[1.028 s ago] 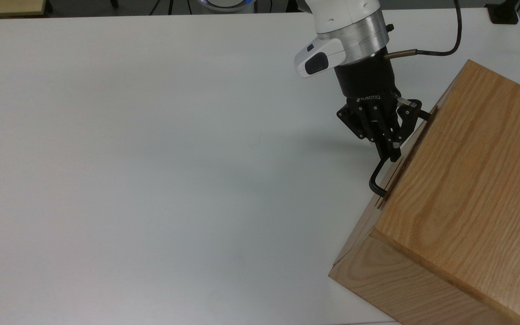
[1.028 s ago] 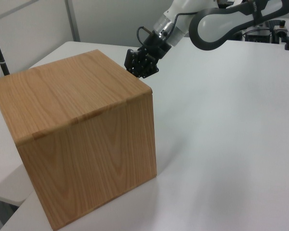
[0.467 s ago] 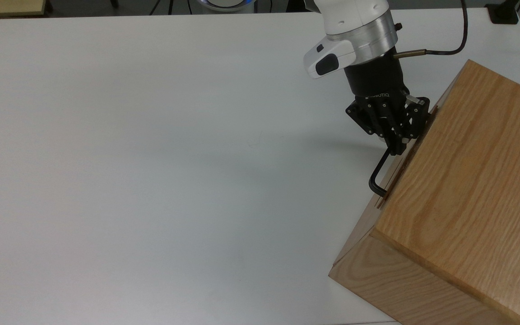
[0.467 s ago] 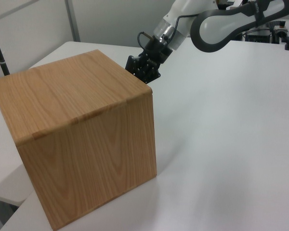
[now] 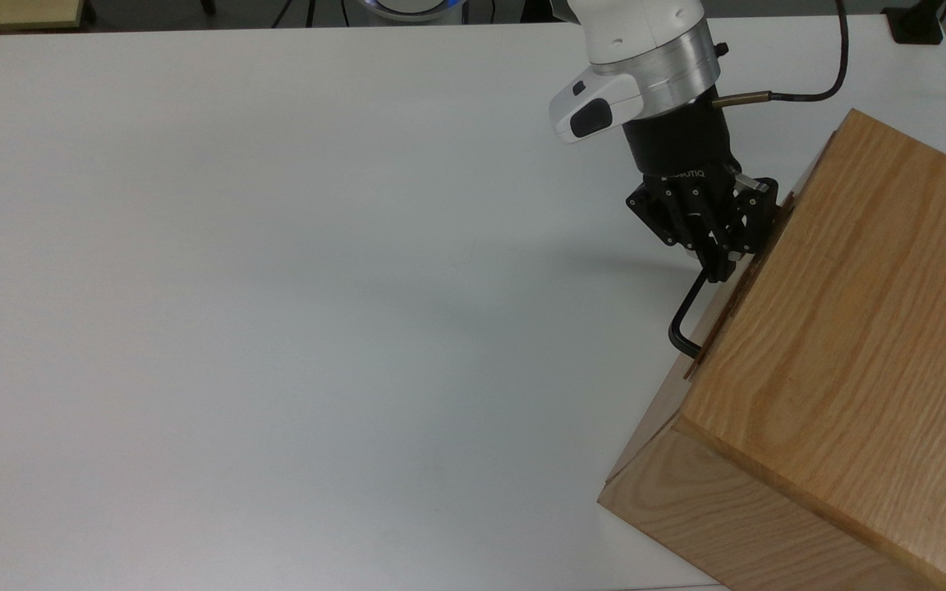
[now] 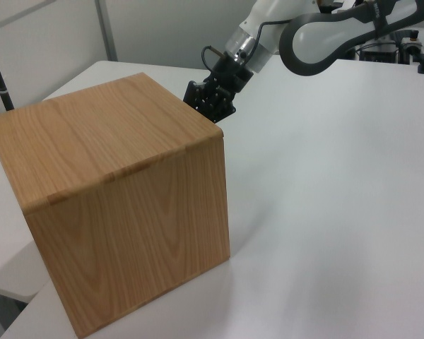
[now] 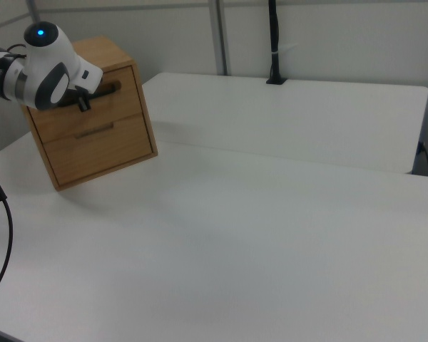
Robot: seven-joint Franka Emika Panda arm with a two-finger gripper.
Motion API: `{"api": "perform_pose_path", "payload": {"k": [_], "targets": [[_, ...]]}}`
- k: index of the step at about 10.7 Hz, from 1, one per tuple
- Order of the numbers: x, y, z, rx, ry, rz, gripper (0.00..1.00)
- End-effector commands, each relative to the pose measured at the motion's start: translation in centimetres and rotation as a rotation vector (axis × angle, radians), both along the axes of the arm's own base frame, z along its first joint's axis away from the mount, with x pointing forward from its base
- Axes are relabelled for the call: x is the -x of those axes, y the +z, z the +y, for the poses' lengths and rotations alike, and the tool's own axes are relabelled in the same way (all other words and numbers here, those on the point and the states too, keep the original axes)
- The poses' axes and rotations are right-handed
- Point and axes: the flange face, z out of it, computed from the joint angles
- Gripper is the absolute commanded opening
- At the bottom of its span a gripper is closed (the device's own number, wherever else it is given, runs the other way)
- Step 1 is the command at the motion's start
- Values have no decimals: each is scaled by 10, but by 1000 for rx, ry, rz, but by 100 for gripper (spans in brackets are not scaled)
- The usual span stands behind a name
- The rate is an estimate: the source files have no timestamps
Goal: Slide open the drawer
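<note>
The drawer (image 7: 120, 107) is the upper one of two in an oak-grain cabinet (image 5: 851, 353), and its front stands almost flush with the cabinet. Its long black bar handle (image 5: 683, 318) runs along the cabinet's front edge in the top view. My gripper (image 5: 722, 256) reaches down onto the upper stretch of that bar, fingers shut around it. In the left view the gripper (image 6: 212, 107) sits just behind the cabinet's (image 6: 120, 198) far top corner. In the right view the white arm link (image 7: 53, 68) covers part of the handle (image 7: 111, 88).
The cabinet stands at an angle at the white table's (image 5: 276, 287) right edge in the top view. A lower drawer (image 7: 103, 148) sits beneath the gripped one. A black cable (image 5: 838, 61) trails from the wrist. A black pole (image 7: 274, 43) rises at the far table edge.
Over the last second the gripper moved a little nearer the cabinet front and its fingers closed slightly further on the handle. Since then, gripper and handle have shifted very slightly towards the top view's left.
</note>
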Motion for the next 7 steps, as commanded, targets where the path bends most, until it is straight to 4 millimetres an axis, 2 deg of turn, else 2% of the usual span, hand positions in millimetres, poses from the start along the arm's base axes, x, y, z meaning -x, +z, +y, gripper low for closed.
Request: {"api": "perform_pose_path", "payload": {"k": [1, 4, 5, 6, 7], "targets": [[12, 22, -20, -16, -17, 32, 23], [12, 20, -22, -13, -15, 45, 23], [12, 20, -22, -12, -14, 44, 7], [13, 19, -19, -11, -8, 47, 1], [13, 19, -19, -11, -9, 47, 0]]}}
